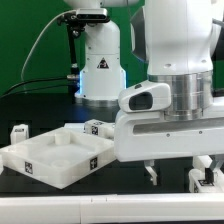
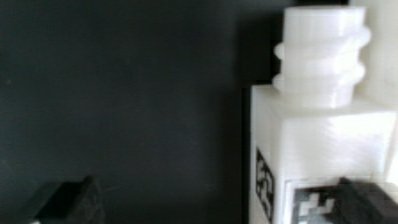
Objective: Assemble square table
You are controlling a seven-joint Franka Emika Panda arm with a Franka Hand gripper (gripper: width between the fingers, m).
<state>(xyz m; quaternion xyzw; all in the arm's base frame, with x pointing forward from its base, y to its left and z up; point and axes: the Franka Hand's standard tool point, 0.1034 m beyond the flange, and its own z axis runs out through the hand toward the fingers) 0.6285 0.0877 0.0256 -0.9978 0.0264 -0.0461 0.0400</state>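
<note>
The tool (image 2: 214,203) holds its fingers wide apart above the black bench (image 2: 125,100). A white leg (image 2: 329,130) is by one finger, maybe touching, cut off at the edge. The square panel (image 1: 55,155) lies on the exterior view's left.

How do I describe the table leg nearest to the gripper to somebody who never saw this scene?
Find the big white robot arm on the exterior view's right and follow it down to its open gripper. Right below sits a short white leg with a black-and-white tag. The other legs keep beside the square panel; this one is alone, far from it.
</note>
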